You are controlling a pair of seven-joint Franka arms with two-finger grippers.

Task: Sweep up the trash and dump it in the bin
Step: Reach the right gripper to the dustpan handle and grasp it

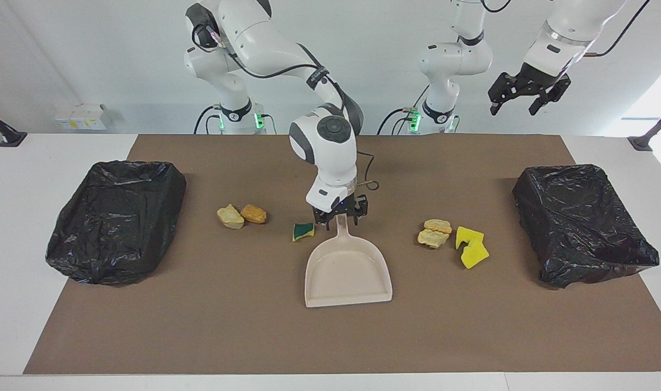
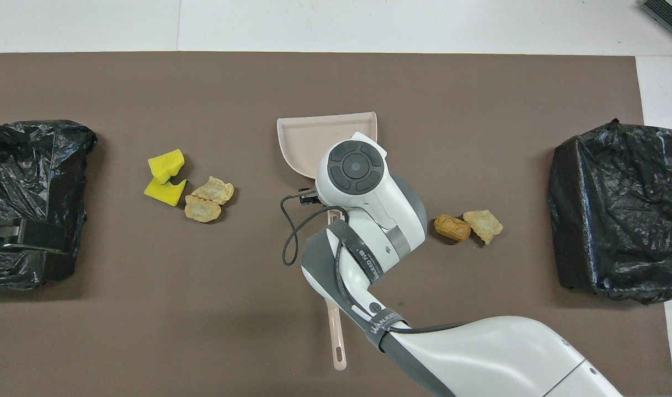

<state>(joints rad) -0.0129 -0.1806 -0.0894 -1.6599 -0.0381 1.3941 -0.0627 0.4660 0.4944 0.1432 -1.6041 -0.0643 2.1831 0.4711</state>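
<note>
The beige dustpan (image 1: 348, 269) lies mid-mat, its handle pointing toward the robots. My right gripper (image 1: 341, 219) is down at the top of that handle, open, with a finger on each side. The trash lies in small groups. A green-and-yellow sponge piece (image 1: 303, 231) sits beside the handle. A tan lump (image 1: 230, 216) and an orange lump (image 1: 253, 214) lie toward the right arm's end. Two bread lumps (image 1: 434, 233) and yellow sponge pieces (image 1: 471, 247) lie toward the left arm's end. My left gripper (image 1: 514, 111) waits high up, open and holding nothing.
Two bins lined with black bags stand on the mat, one (image 1: 116, 220) at the right arm's end and one (image 1: 583, 222) at the left arm's end. The beige brush's handle (image 2: 336, 331) shows nearer to the robots than the dustpan; my right arm covers the rest.
</note>
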